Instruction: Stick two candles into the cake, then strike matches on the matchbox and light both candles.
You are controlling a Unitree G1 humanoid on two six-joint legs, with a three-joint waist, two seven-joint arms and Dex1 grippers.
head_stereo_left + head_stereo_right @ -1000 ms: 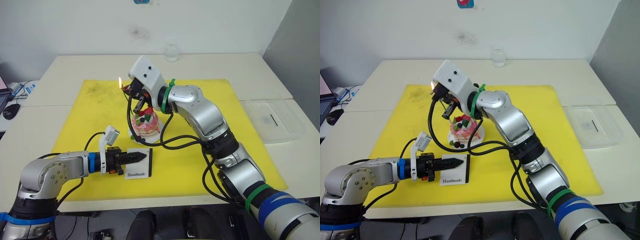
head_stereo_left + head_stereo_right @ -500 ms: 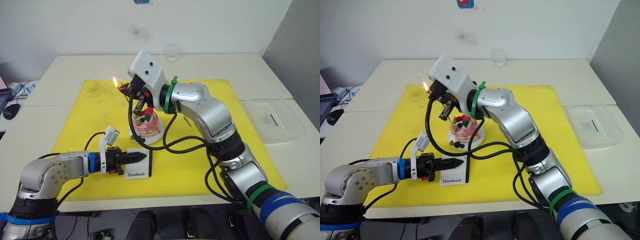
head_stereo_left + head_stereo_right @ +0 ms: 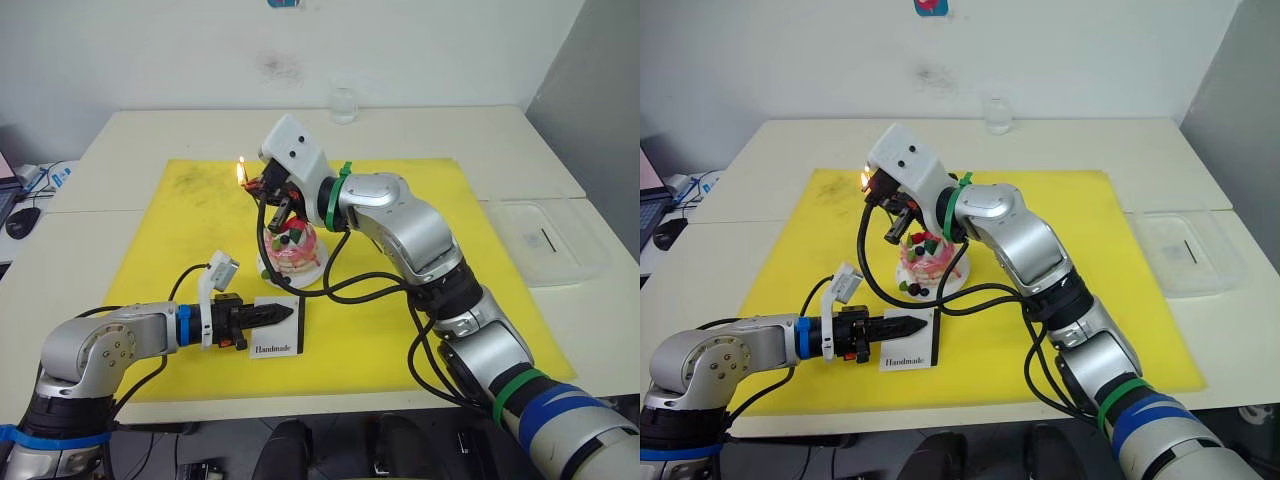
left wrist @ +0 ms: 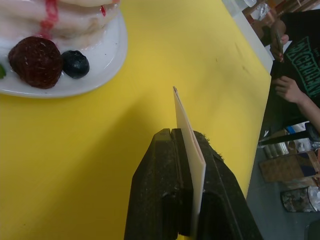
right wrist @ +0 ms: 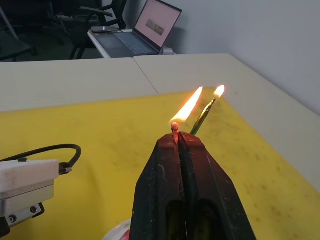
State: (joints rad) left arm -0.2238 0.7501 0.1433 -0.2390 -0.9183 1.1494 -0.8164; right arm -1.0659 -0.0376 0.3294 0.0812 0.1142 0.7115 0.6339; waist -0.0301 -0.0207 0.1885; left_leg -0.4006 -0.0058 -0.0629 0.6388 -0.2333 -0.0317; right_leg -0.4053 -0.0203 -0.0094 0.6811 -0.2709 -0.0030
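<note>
R wrist: green candle [image 5: 202, 115] lit, tilted off vertical.

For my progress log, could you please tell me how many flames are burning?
2: one on the short match in the right end effector, one on the thin green candle tip beside it.

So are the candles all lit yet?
Partly. The green candle has a flame at its tip. The right hand pinches a burning match beside it, above the cake; the left hand grips the matchbox. I can't make out the second candle, so it may be left.
</note>
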